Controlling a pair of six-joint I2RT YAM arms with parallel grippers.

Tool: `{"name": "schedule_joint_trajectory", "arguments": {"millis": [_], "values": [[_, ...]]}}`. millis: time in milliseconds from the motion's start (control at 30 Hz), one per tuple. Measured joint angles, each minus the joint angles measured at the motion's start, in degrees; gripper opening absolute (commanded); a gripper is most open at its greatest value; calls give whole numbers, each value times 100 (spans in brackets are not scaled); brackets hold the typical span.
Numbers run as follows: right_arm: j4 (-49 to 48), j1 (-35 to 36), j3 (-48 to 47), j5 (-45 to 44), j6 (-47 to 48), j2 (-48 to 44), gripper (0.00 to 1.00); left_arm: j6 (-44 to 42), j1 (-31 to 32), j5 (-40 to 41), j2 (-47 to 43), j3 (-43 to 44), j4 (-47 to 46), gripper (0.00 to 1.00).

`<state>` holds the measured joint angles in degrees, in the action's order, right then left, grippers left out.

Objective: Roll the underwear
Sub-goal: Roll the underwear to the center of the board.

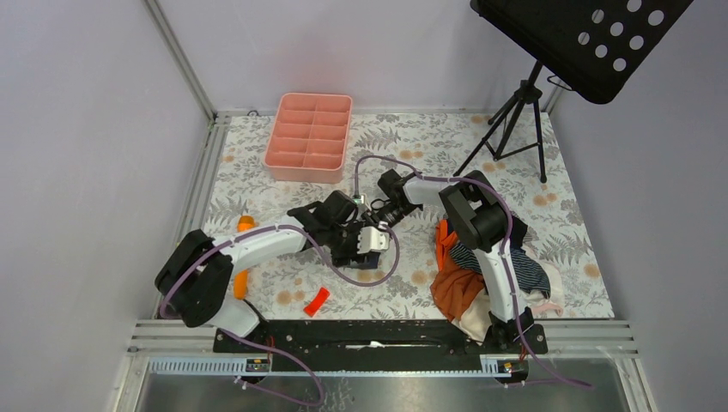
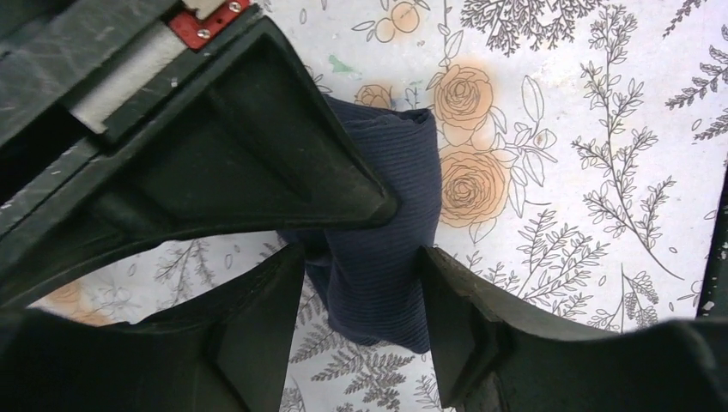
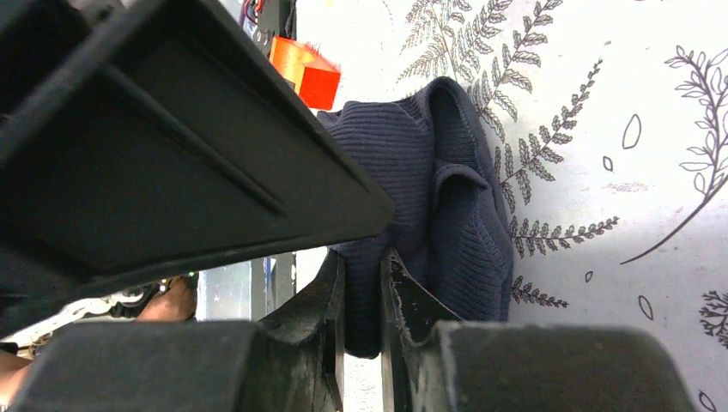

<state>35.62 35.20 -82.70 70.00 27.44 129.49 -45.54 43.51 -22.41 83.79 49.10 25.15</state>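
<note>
We see both arms reaching in to meet over the middle of the desk [image 1: 412, 146], which wears a flowered cover. The left gripper [image 2: 360, 257] is closing around the underwear [image 2: 378, 215], a plain navy ribbed cloth gathered into a thick bundle. One finger [image 2: 266, 335] is at its left side and the other at its right side, and the cloth does not yet fill the gap between them. The right gripper [image 3: 362, 257] is clenched on the same underwear, its two fingers almost together with only a thin fold of navy cloth pinched between them. The rest of the cloth bunches in folds just past the fingertips. From above, the underwear is almost wholly hidden under the two grippers, so we cannot tell whether it lies on the desk or hangs just off it. A pile of clothes [image 1: 476, 319] sits at the near right of the desk, around the right arm's base. It has an orange garment [image 1: 453, 290] on its left side and a striped dark cloth [image 1: 525, 273] toward the right. A pink tray [image 1: 307, 174] with compartments stands at the far side of the desk, well apart from the grippers. A small red piece [image 1: 316, 300] lies near the front edge, between the two arm bases. A black music stand [image 1: 549, 26] rises at the far right corner.
</note>
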Motion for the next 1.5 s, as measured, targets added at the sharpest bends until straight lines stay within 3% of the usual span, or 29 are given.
{"name": "schedule_joint_trajectory", "arguments": {"millis": [67,233,400,500,600,633,800,933,1033,1167,1267,1367,1500], "values": [[-2,0,0,-7,-13,0,12,48,2,-79,125,4,7,50],[15,0,0,-39,-33,2,13,133,37,-315,597,238,286,23],[35,-9,20,-61,-118,2,27,321,-4,-356,789,511,564,4],[225,-31,-28,-168,-197,-28,41,437,-15,-431,925,680,702,1],[686,-188,-160,-610,-131,-190,48,529,-13,-605,1097,841,669,0],[828,-291,-229,-748,-105,-247,55,551,-13,-664,1152,885,658,0],[1451,-1585,-1408,-1300,83,-498,61,662,-105,-1045,1547,1274,949,0],[988,-2778,-1502,-1735,-17,-1523,62,813,-376,-1687,2291,2013,1565,0],[44,-3128,-446,-2310,-243,-2975,65,925,-586,-2129,2758,2446,1991,1],[-1318,-2885,1375,-2774,-428,-5191,68,1008,-730,-2649,3386,3029,2586,1],[-1574,-2509,2024,-2927,-155,-6290,59,1012,-758,-3003,3840,3447,3023,1],[-1263,-1593,2109,-3178,560,-6686,50,1027,-778,-3257,4133,3683,3314,1],[-883,-369,2658,-3442,1329,-6763,45,1093,-839,-3434,4395,3912,3587,2]]}}
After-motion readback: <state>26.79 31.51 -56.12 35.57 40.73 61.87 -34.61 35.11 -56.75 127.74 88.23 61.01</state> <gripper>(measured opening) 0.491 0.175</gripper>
